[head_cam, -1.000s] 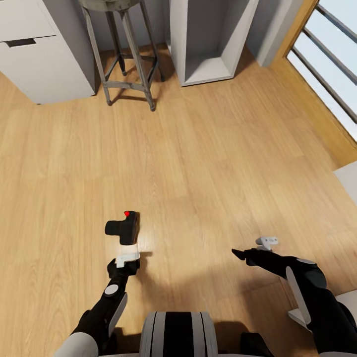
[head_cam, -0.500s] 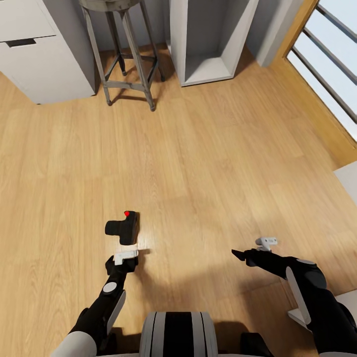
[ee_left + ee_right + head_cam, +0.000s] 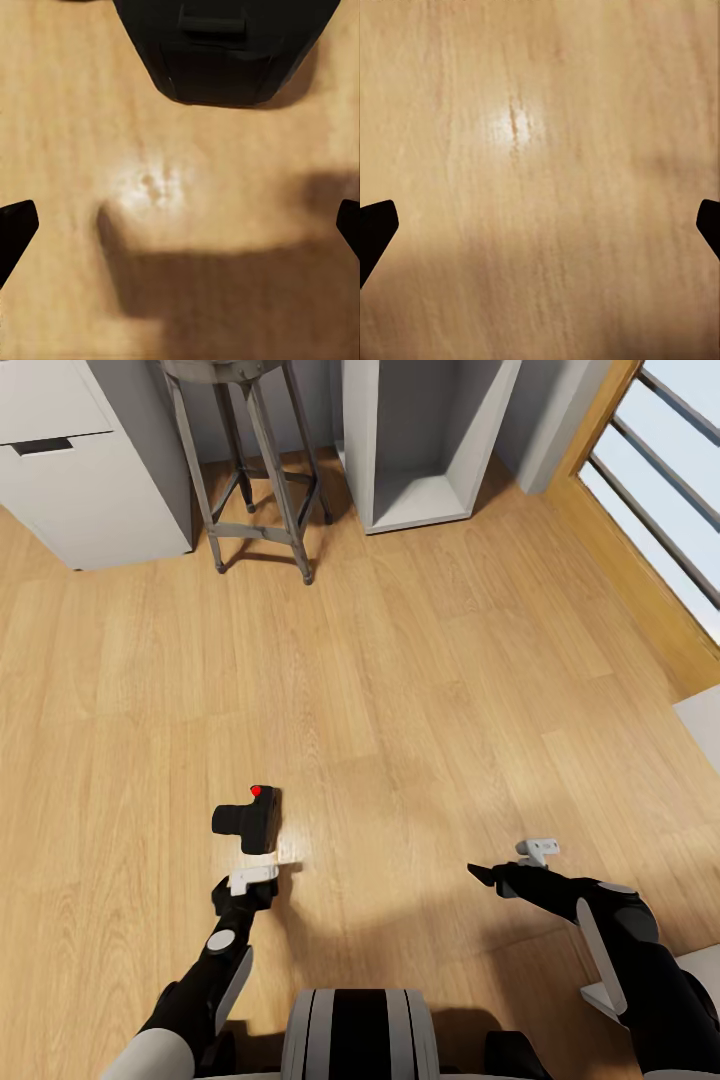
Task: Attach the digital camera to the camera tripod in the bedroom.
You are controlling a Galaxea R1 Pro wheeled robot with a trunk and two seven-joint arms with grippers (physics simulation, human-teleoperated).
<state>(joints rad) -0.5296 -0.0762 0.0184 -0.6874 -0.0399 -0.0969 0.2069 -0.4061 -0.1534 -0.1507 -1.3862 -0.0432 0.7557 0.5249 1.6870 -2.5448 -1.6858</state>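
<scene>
The digital camera [image 3: 250, 820], small and black with a red dot on top, lies on the light wood plank floor [image 3: 420, 690] just ahead of my left arm. My left gripper [image 3: 258, 875] hovers a short way behind it, open and holding nothing. In the left wrist view the camera's black body [image 3: 225, 52] sits beyond the spread fingertips [image 3: 15, 229], with bare floor between them. My right gripper [image 3: 512, 862] is open over bare floor to the right, its fingertips [image 3: 375, 225] far apart in its wrist view. The camera tripod is out of view.
A grey metal stool [image 3: 250, 480] stands at the back, between a white drawer cabinet [image 3: 80, 490] and a white open shelf unit [image 3: 420, 450]. A wood-framed window [image 3: 660, 510] runs along the right. A white furniture corner [image 3: 702, 722] juts in at the right edge.
My left gripper has stayed about where it was, just behind the camera, which still lies on the floor. The right arm has not moved.
</scene>
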